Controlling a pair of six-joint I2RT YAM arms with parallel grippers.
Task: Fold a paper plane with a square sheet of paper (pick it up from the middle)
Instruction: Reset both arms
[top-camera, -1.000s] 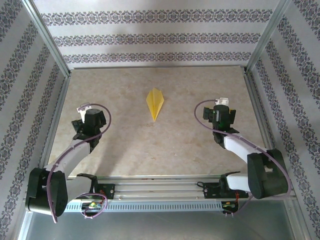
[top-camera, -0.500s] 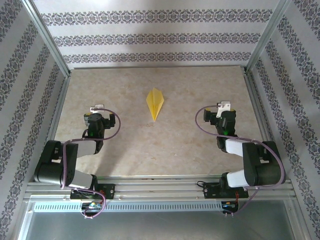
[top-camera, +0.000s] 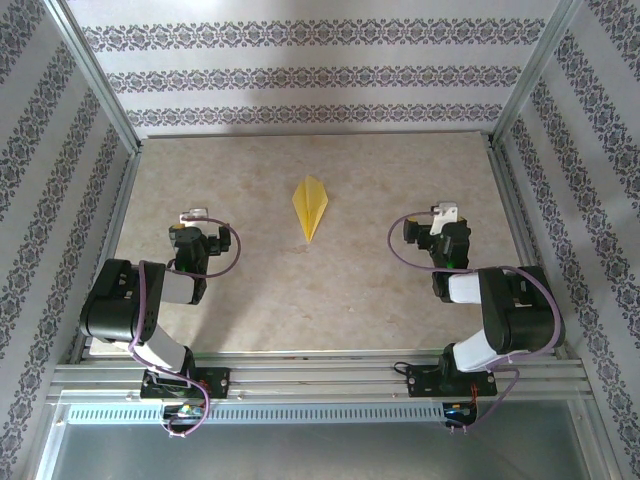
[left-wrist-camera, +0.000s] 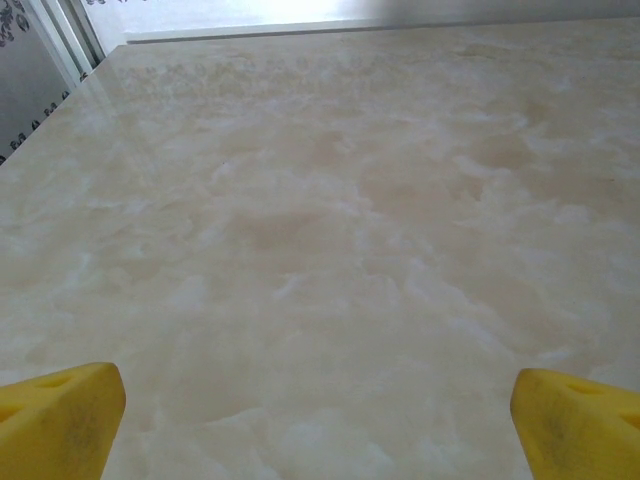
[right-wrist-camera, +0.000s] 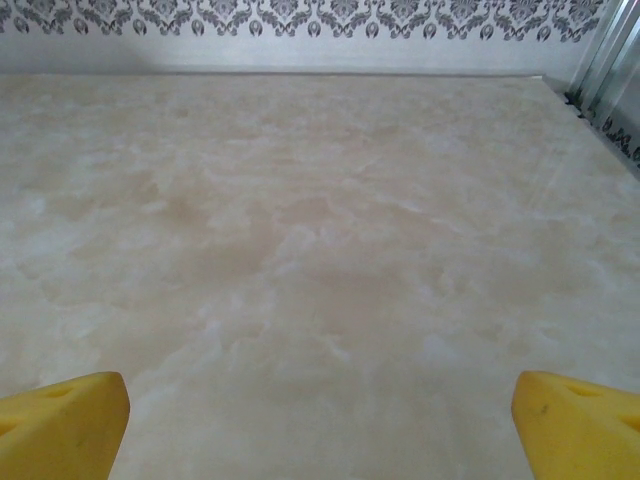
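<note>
Left gripper (top-camera: 192, 222) and right gripper (top-camera: 445, 218), jaws wide and empty, well apart from paper plane (top-camera: 311, 205): light, limp, easily crushed, best pinched gently along centre crease.

Beige marbled table (top-camera: 250, 300), damask-striped wallpaper walls (top-camera: 300, 80) around

No readable text, labels, brands or numbers on anything.

Narrow yellow folded paper dart (top-camera: 310, 205), centre crease visible, lying flat mid-tabletop (top-camera: 300, 310), sharp tip toward near edge.
</note>
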